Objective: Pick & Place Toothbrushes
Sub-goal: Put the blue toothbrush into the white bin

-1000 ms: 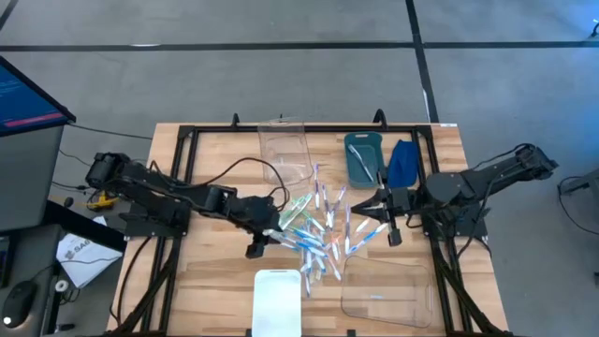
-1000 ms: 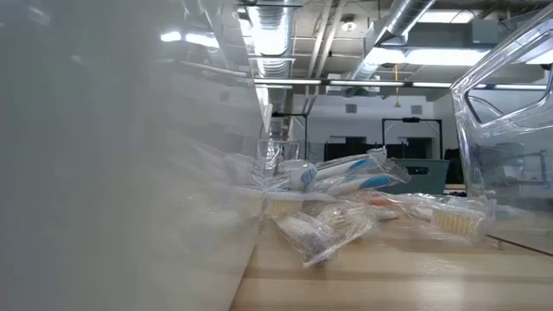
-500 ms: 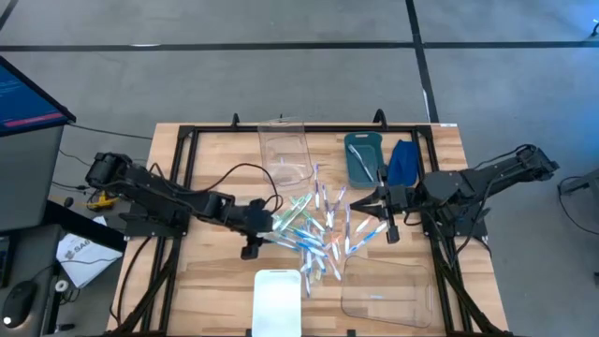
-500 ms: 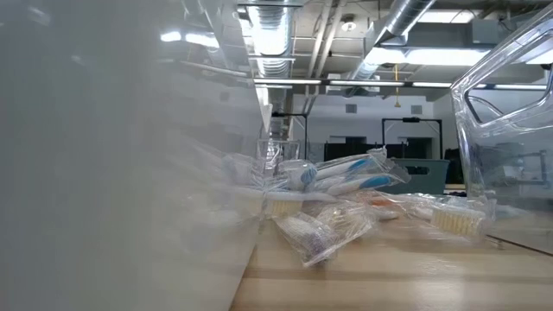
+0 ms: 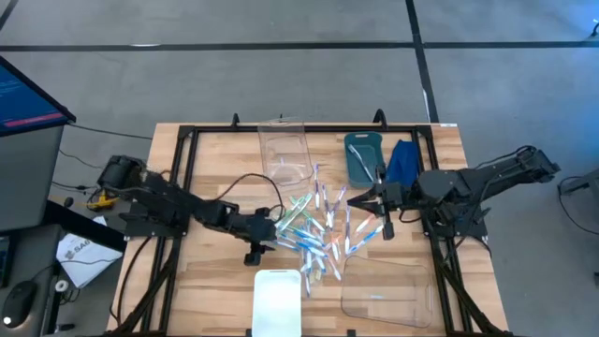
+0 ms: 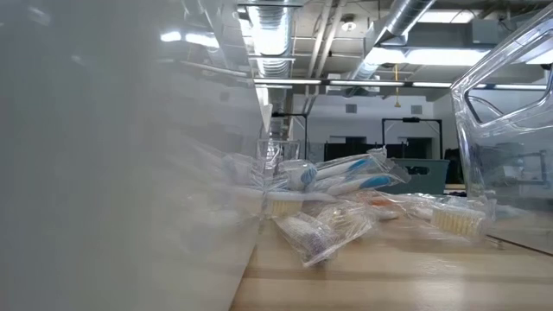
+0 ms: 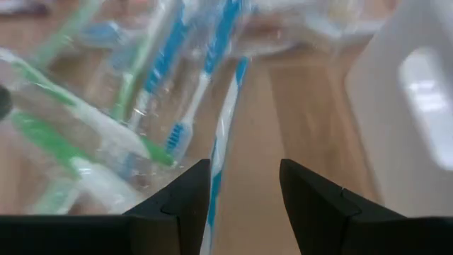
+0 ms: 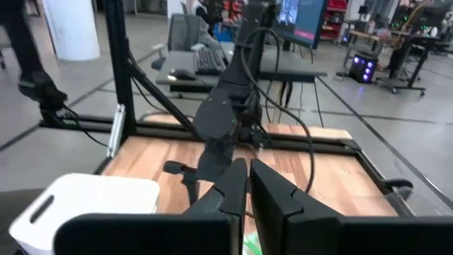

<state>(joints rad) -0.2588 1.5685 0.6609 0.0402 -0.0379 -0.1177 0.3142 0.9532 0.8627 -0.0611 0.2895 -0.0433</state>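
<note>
Left end effector (image 5: 265, 237) sits low at the left edge of the toothbrushes (image 5: 318, 229) heaped mid-worktop (image 5: 215, 159), seen from above; right end effector (image 5: 365, 204) hovers at the heap's right side, near a teal tray (image 5: 360, 154) and blue cloth (image 5: 402, 164). A white bin (image 5: 278, 301) stands at the near edge.

From worktop level, wrapped toothbrushes (image 6: 346, 186) lie piled beside clear containers (image 6: 510, 121).

Through the left wrist camera, the fingers (image 7: 187, 195) stand apart astride a blue-striped toothbrush (image 7: 223, 142), not clamped on it.

Through the right wrist camera, the fingers (image 8: 233, 191) are pressed together, empty, facing the left arm (image 8: 219, 120).
</note>
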